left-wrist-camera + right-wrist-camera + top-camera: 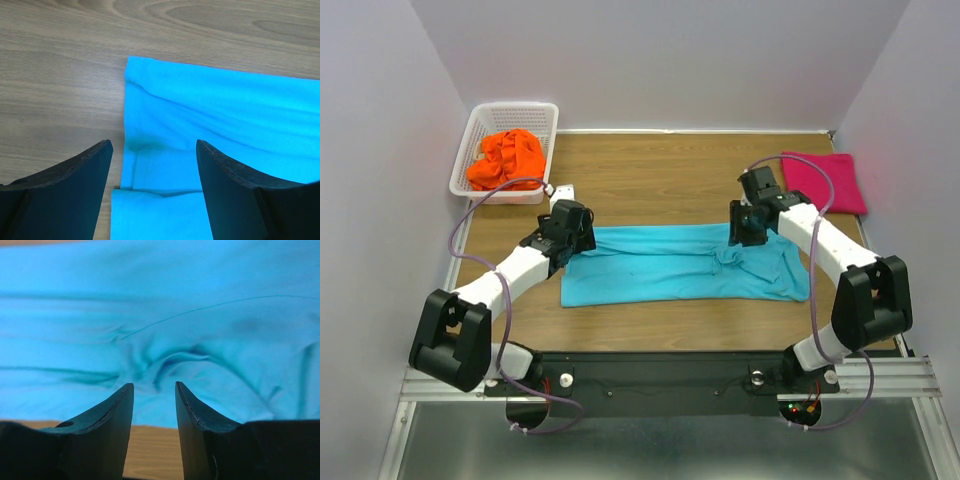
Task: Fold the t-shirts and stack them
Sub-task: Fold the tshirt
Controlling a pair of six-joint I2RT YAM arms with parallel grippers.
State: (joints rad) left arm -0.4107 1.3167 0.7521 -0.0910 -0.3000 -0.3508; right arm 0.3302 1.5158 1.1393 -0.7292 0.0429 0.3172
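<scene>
A wood-grain table (650, 170) sits inside plain white walls (660, 60). The turquoise t-shirt (670, 265) lies folded into a long strip across its middle. A folded magenta t-shirt (830, 180) lies at the far right, and an orange t-shirt (505, 158) is crumpled in the white lattice basket (545, 115) at the far left. The left gripper (152, 147) gapes wide over the turquoise shirt's left edge, holding nothing. The right gripper (154, 387) is partly open above wrinkled cloth, with nothing between its jaws.

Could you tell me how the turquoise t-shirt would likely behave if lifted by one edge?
Probably floppy: the turquoise t-shirt lies flat with soft wrinkles and a pucker, so it should drape and sag. Likely light, as the cloth looks thin. On the smooth wooden table it may slide or bunch when pushed.
</scene>
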